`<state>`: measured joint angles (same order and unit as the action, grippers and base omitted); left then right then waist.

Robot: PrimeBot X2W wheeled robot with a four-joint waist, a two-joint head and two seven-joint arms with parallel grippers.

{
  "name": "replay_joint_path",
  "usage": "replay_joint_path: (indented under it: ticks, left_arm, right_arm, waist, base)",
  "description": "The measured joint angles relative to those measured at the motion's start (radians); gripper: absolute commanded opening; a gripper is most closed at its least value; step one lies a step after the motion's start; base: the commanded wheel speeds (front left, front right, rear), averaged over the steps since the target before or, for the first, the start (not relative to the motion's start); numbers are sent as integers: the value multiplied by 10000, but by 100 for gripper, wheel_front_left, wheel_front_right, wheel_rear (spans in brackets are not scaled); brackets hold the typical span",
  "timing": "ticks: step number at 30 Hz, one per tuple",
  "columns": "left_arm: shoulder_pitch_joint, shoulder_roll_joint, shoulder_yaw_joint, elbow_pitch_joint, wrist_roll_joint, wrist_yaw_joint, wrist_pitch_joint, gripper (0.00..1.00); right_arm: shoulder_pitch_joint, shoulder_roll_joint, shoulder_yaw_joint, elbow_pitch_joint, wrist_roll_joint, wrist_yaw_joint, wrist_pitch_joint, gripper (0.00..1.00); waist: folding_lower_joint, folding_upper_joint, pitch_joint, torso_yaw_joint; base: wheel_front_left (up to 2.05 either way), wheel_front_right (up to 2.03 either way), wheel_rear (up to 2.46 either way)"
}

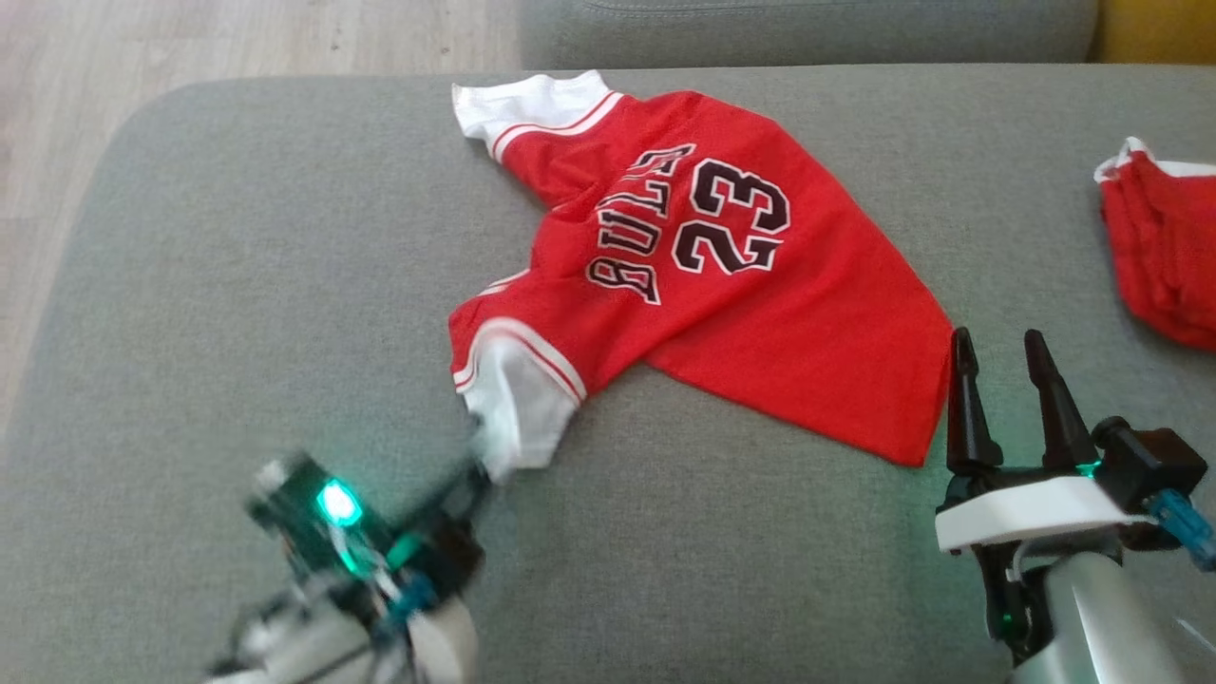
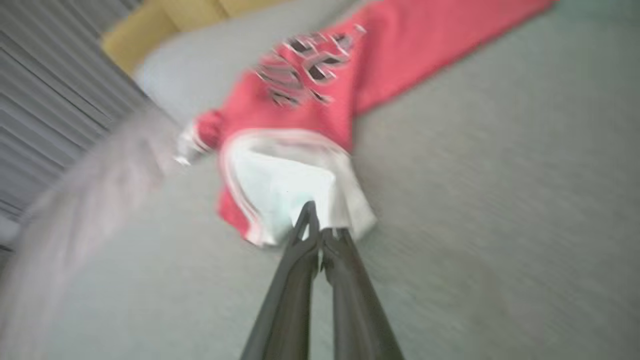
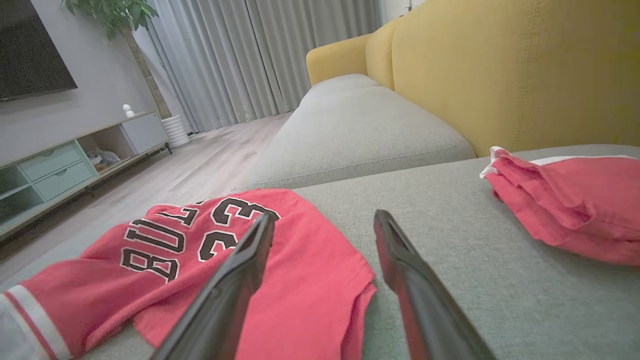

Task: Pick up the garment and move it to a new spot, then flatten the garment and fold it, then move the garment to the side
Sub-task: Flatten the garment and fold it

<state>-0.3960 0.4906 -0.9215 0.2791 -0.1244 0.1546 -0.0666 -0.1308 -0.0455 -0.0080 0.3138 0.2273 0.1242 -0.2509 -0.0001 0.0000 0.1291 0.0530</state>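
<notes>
Black-fingered left gripper [image 1: 482, 454]: nearest item, lower left of the head view. Its jaws are pressed together on the cuff of the white sleeve [image 1: 518, 399]. It is blurred.
Grip detail: in the left wrist view the 2 fingers meet on the sleeve's edge, taking a thin bite of cloth.
Right gripper [image 1: 997, 347]: lower right, jaws spread wide and holding nothing. The tips stand just beside the hem corner [image 1: 917, 446]; whether they touch it cannot be told.
Grey cushion [image 1: 237, 285]: sofa seat that bears everything listed.
Red jersey [image 1: 722, 285]: the task's garment, lying mid-cushion and askew. The "BULLS 23" lettering faces up, the body is creased below it, and the near sleeve is bunched toward the left gripper.
Far sleeve [image 1: 527, 104]: white, spread out at the cushion's back edge.
Step in hand: probably flattening, with the near sleeve being drawn outward.
Handling advice: pull low and along the cushion, away from the lettering, so the bunching opens rather than lifts. Pinning the hem corner with the right gripper would stop the whole jersey from sliding. The thin bite may slip under a sharp tug.
Second red garment [image 1: 1164, 256]: lies at the right edge, well apart, and should be left alone.
Yellow backrest [image 3: 500, 65]: farthest item, behind the cushion.
</notes>
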Motion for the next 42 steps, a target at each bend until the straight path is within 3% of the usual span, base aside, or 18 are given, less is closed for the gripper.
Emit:
replay_joint_path:
  ticks: [2,6,12,17,20,24,28,37,42]
  left_arm:
    - [341,-79,-428,71,-265,-506,683,100]
    - [500,-244,-476,96,-516,-474,1022,100]
    - [494,-307,372,-77,-911,454,617,100]
    - [639,-405,1666,-692,-2092,1135,-318,100]
    - [908,-587,2663,-1181,-2683,1766,-1258,100]
    - [1365,-849,3814,-1620,-3471,2288,-1703,100]
    - [1963,-1208,4240,-1511,-3996,2134,-1825,100]
    - [2118,-1593,4652,-1122,-3649,1524,-1854,100]
    - [2114,-1728,4740,-917,-3384,1252,-1854,100]
  right_arm:
    - [-4,0,23,46,0,0,0,100]
    - [-4,0,94,115,0,0,0,100]
    - [-2,0,105,163,0,0,0,100]
    - [5,-2,117,165,0,0,0,100]
    - [7,0,146,159,-19,0,0,100]
    - [18,0,203,148,-48,0,0,100]
    - [27,0,232,113,-48,0,0,100]
    - [31,-2,46,54,-221,0,65,100]
    - [50,-2,48,531,-366,0,869,100]
  waist:
    - [0,0,-37,48]
    - [1,0,-127,87]
    - [1,0,-267,96]
    - [1,0,-396,73]
    - [0,0,-448,60]
    - [0,0,-478,18]
    - [1,0,-371,-25]
    - [1,0,-94,44]
    - [1,0,80,187]
  base:
    - [0,0,0]
    - [0,0,0]
    - [0,0,0]
    - [0,0,0]
    - [0,0,0]
    - [0,0,0]
    - [0,0,0]
    - [0,0,0]
    - [0,0,0]
